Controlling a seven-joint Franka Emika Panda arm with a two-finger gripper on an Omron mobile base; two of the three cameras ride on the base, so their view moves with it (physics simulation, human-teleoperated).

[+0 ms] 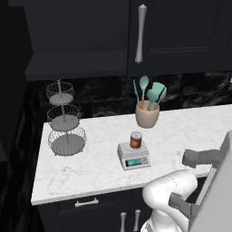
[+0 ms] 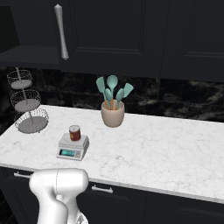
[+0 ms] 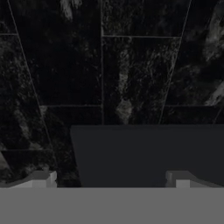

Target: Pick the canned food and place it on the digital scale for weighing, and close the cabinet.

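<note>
Dark-red canned food (image 1: pixel 136 140) stands upright on the digital scale (image 1: pixel 133 156) on the marble counter (image 1: pixel 90 172), beneath the black cabinet (image 1: pixel 181 36), while the gripper (image 3: pixel 111 181), jaws spread wide and empty, faces dark tiles (image 3: pixel 131 70).

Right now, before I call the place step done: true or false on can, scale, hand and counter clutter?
1. The canned food stands upright on the digital scale. True.
2. The hand is shut on the can. False: its fingers stand wide apart with nothing between them, and the can is on the scale, apart from the hand.
3. A crock of teal utensils stands behind the scale, near the backsplash. True.
4. The tiered wire stand is to the right of the scale. False: it stands to the left in both base views.
</note>
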